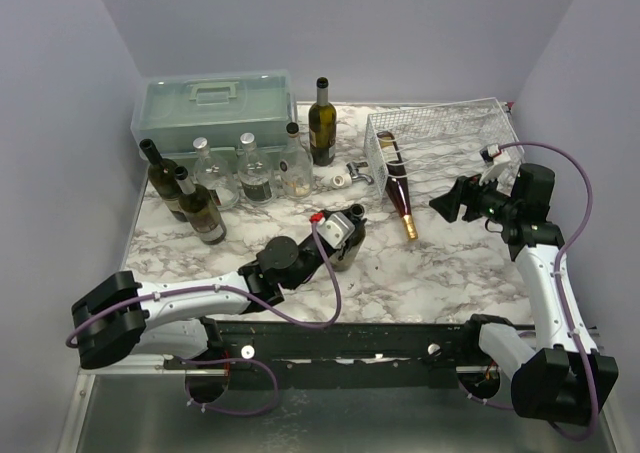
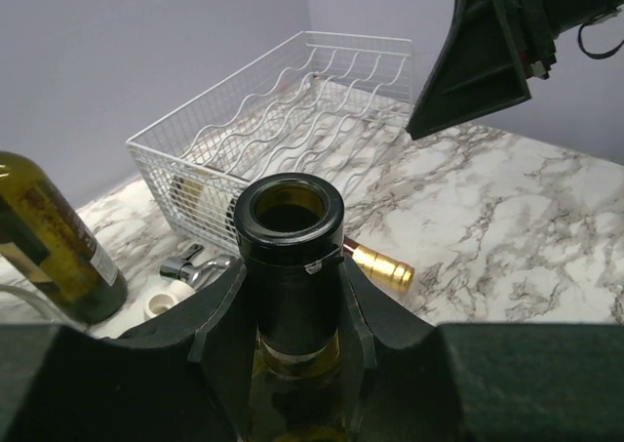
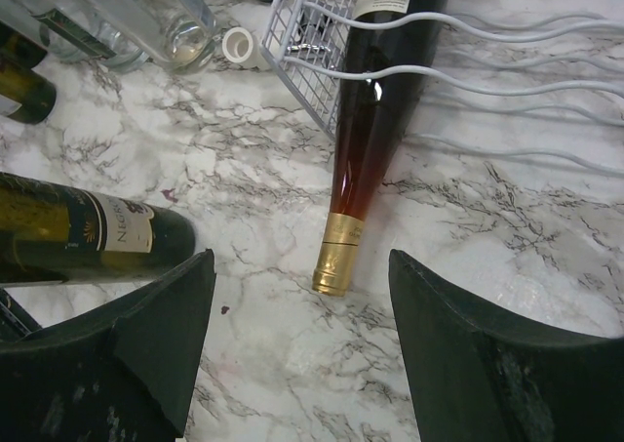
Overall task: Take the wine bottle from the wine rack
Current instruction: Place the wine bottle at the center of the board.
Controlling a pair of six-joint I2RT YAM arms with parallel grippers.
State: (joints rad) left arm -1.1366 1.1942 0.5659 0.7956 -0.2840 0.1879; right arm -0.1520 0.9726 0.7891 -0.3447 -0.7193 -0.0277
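Note:
The wine bottle (image 1: 399,185), reddish brown with a gold foil cap (image 3: 338,257), lies with its body in the white wire wine rack (image 1: 430,113) and its neck out on the marble. My right gripper (image 3: 302,364) hovers open well above the table, to the right of that cap, touching nothing. In the top view it (image 1: 447,205) is right of the bottle's neck. My left gripper (image 2: 290,315) is shut on the neck of a second, olive-green open bottle (image 2: 290,257) at the table's middle (image 1: 346,241).
A pale green toolbox (image 1: 215,103) stands at the back left, with several upright glass bottles (image 1: 255,168) in front of it and a dark one (image 1: 321,123) beside it. A metal tap and white cap (image 1: 348,177) lie left of the rack.

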